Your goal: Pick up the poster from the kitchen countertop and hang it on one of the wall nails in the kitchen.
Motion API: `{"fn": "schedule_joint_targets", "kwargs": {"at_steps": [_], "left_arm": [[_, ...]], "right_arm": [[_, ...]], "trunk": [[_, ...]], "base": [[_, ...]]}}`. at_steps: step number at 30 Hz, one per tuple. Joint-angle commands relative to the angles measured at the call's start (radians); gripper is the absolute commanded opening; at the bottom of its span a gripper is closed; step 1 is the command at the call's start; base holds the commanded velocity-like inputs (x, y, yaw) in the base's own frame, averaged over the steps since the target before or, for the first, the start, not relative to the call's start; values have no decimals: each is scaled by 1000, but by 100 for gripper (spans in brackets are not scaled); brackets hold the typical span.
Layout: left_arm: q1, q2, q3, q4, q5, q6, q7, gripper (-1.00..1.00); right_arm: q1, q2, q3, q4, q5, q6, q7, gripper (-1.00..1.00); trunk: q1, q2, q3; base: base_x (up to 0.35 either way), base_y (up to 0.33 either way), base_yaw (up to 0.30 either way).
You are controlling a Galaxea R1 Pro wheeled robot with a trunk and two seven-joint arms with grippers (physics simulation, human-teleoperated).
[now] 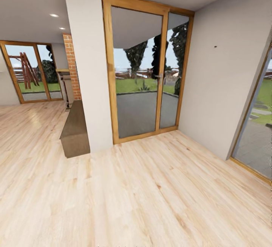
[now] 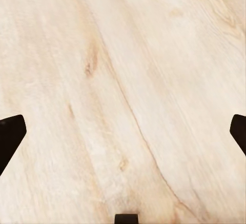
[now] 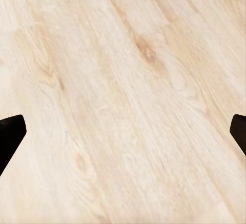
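Plainly the one task thing on show is a wall nail (image 1: 215,46), a tiny dark speck high on the pale grey wall (image 1: 223,88) at the right of the head view, between the wood-framed glass door (image 1: 145,69) and another glazed opening (image 1: 257,126) at the far right edge. The poster and its countertop do not appear from this heading, so the step in hand, as I judge it, is travel: the robot is crossing the pale plank floor (image 1: 132,194) and has to find the kitchen before anything can be lifted. Doing that well means turning the base smoothly until the kitchen countertop comes into the head view, while noting this nail's position for the hanging later. A white pillar (image 1: 88,69) with a low brown bench (image 1: 75,130) at its foot stands ahead to the left, and the base should pass well apart from both. Each wrist view looks straight down on bare planks: the left gripper (image 2: 123,131) and the right gripper (image 3: 123,131) each show dark fingertips at opposite edges, spread wide with nothing between them, which suits a thin framed poster that will want a careful edge grasp.
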Motion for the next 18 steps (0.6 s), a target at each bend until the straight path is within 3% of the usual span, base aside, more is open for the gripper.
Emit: {"fn": "schedule_joint_targets", "kwargs": {"at_steps": [1,9,18], "left_arm": [[0,0,0,-1,0,-2,0,100],[0,0,0,-1,0,-2,0,100],[0,0,0,-1,-1,-2,0,100]], "right_arm": [[-1,0,-1,1,0,-3,-1,100],[-1,0,-1,1,-2,1,1,100],[-1,0,0,1,0,1,2,100]], "trunk": [[0,-1,-2],[0,-1,-5],[0,-1,-5]], "base": [[0,0,-67],[0,0,-44],[0,0,-239]]}}
